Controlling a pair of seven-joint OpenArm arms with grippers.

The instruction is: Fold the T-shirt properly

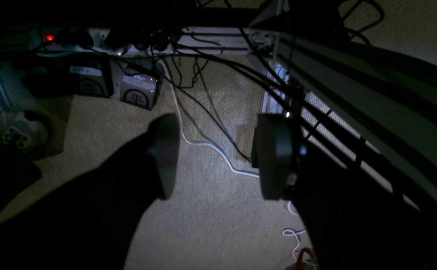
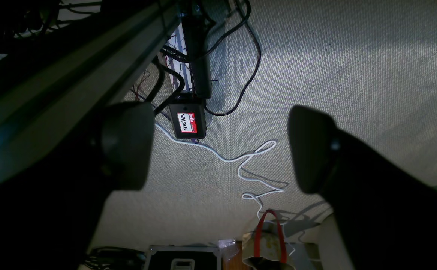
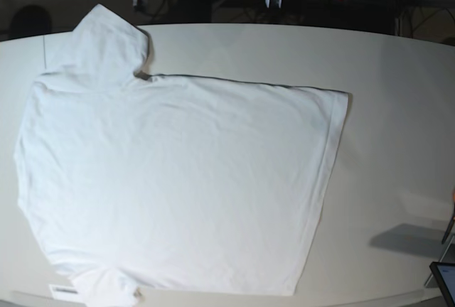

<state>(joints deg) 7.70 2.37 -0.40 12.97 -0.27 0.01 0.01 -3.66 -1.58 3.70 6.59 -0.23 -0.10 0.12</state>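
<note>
The T-shirt (image 3: 178, 179) lies flat on the table (image 3: 398, 108). Both grippers, left gripper (image 1: 218, 157) and right gripper (image 2: 220, 146), hang spread and empty over the floor, far from it.

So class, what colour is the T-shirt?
Plain white, no print. The T-shirt shows best in the base view.

Base view: we see neither arm on the table. T-shirt (image 3: 178, 179) lower sleeve cut off by the bottom frame edge; a small label (image 3: 64, 290) there is too small to read. A dark object (image 3: 444, 278) at the bottom right corner is cropped, identity unclear. Both wrist views are dim; T-shirt not visible. The red-handled bag (image 2: 267, 243) is cut off at the bottom.
</note>
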